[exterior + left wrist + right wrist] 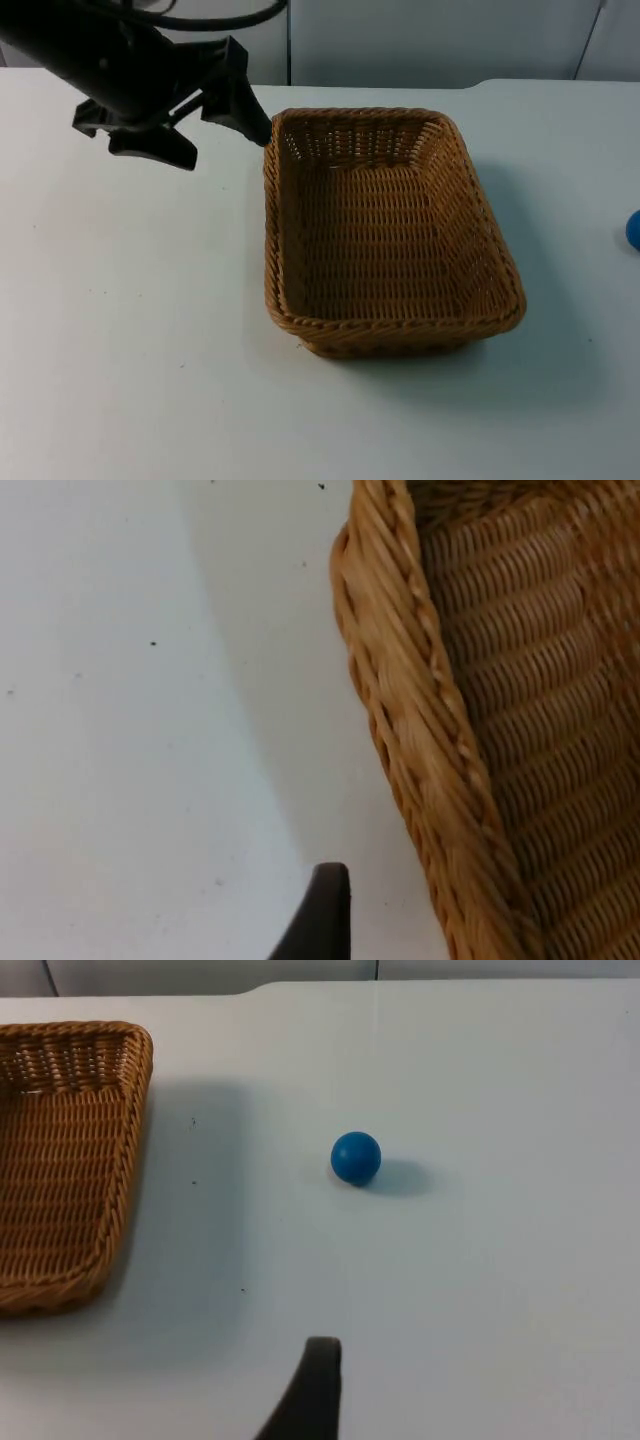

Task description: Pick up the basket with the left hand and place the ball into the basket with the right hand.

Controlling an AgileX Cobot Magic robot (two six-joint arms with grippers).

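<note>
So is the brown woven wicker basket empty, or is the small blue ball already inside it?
Empty. The brown woven wicker basket shows only bare weave inside, and the small blue ball sits on the white table, apart from it.

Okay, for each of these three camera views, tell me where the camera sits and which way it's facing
Top view: fixed above, looking down and forward at the white table; the wicker basket lies mid-table, the left gripper at its far-left corner.
Left wrist view: on the left arm, looking along its fingertip at the basket's rim.
Right wrist view: on the right arm, which waits; past its fingertip lies the blue ball.
Shared: the basket is in all three; the ball also sits at the top view's edge.
</note>
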